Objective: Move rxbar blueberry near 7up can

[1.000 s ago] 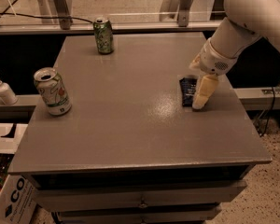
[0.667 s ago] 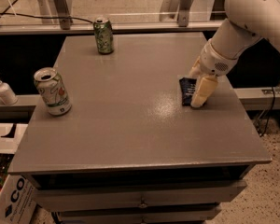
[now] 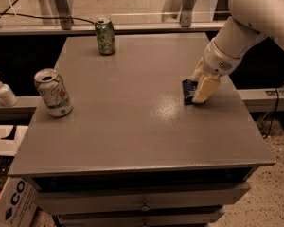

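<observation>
The white arm (image 3: 255, 18) comes in from the upper right and bends down toward the desk (image 3: 132, 136). Its pincer (image 3: 199, 92) points downward, right at the dark blue snack bar (image 3: 187, 91), and covers the bar's right part. The pincer has narrowed and is still closing. The bar lies flat, well apart from the pale soda can (image 3: 53, 92), far to its right. A darker green can (image 3: 104, 36) stands behind the pale can, at the far edge. A soap bottle (image 3: 3, 91) stands left of the pale can, off the desk.
</observation>
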Robot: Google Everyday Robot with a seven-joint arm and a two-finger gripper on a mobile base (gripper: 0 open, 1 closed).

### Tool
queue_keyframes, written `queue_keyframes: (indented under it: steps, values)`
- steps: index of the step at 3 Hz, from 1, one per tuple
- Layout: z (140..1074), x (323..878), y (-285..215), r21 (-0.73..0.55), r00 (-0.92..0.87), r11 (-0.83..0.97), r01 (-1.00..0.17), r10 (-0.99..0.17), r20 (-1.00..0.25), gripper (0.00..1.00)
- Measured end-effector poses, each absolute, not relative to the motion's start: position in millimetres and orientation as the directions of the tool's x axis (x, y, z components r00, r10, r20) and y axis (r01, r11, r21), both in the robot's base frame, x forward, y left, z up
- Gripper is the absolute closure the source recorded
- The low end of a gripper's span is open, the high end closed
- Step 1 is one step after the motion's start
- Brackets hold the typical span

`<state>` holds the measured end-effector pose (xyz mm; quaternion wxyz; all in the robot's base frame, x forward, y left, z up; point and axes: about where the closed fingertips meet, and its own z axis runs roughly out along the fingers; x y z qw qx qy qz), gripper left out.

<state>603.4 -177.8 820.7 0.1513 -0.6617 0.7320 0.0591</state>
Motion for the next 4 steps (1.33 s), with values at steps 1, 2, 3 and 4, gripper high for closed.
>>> queue_keyframes:
  steps: [1,2,3,4]
  values:
    - [821,603,-178,-0.114,-0.079,0.117,-0.987,-0.951,-0.300,1.00]
    - [838,606,-180,-0.129,-0.081,0.126,-0.984,-0.948,-0.309,1.00]
    - [879,605,-156,-0.155,-0.041,0.102,-0.983,-0.934,-0.355,1.00]
    - [900,600,-137,-0.164,-0.009,0.076,-0.984,-0.926,-0.376,0.95]
